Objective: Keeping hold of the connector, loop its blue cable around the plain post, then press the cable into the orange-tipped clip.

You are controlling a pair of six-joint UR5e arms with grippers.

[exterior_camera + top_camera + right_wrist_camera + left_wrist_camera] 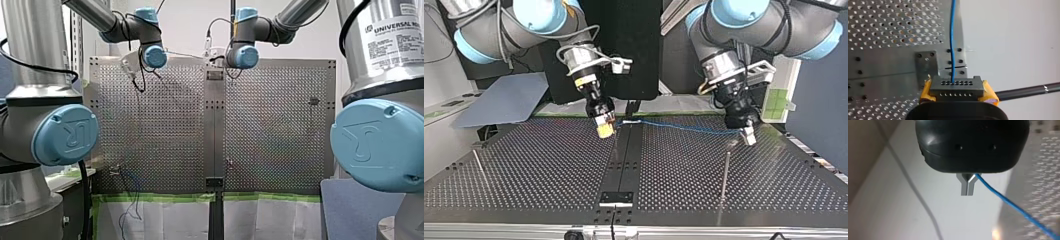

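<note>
The right jaws clench the dark connector (pixel 956 87) between yellow pads (pixel 989 93); its blue cable (pixel 684 128) runs almost straight, just above the tabletop (pixel 549 170) along the top view's far side, to the left jaws, pinched shut on it.

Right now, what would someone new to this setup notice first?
A blue cable strung between my right gripper, at the top view's left, and my left gripper, at its right. In the right wrist view, yellow pads clamp a grey connector with rows of holes.
</note>
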